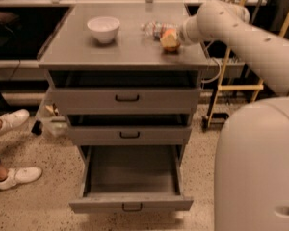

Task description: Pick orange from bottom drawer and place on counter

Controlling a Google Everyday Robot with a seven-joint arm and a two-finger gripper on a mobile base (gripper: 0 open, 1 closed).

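Note:
The orange is at the right side of the counter, low on or just above its surface. My gripper reaches in from the right and is shut on the orange, which partly hides it. The bottom drawer is pulled fully open at the foot of the cabinet, and its inside shows nothing in it. The two shallower drawers above it stand slightly open.
A white bowl stands on the counter's left half. A clear plastic bottle lies just behind the orange. A person's white shoes are on the floor at left. A yellow-framed cart stands right of the cabinet.

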